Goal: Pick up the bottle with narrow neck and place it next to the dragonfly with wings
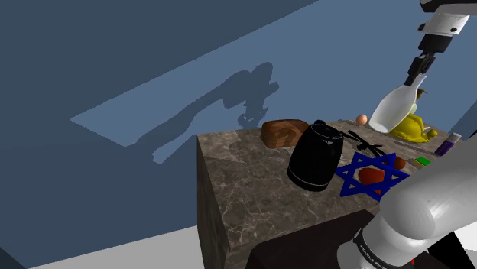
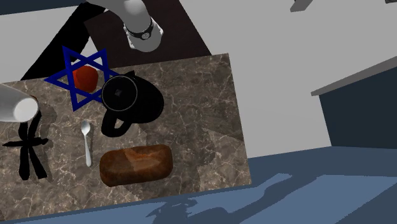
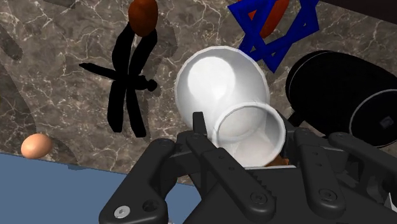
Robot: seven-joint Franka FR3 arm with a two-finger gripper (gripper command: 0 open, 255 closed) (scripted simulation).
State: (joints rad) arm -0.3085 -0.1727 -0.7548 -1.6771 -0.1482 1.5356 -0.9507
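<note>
A white bottle (image 1: 397,111) with a narrow neck hangs tilted in the air above the marble table (image 1: 252,191). My gripper (image 1: 417,75) is shut on its neck, with the wide base pointing down. In the wrist view the black fingers (image 3: 199,129) clasp the bottle's neck (image 3: 249,130), and the bottle's round body (image 3: 219,83) lies beyond. The black dragonfly (image 1: 362,140) lies flat on the table just below and beside the bottle, also visible as the dragonfly (image 3: 128,79) and the dragonfly (image 2: 28,149). In the second exterior view the bottle (image 2: 16,105) shows at the left edge, just above the dragonfly.
A black kettle (image 1: 315,155) stands mid-table, with a brown loaf (image 1: 284,131) behind it. A blue star (image 1: 372,176) holds a red object (image 1: 372,175). An egg (image 1: 362,119), a yellow object (image 1: 413,127) and a purple item (image 1: 447,144) lie near the bottle. A spoon (image 2: 86,143) is by the loaf.
</note>
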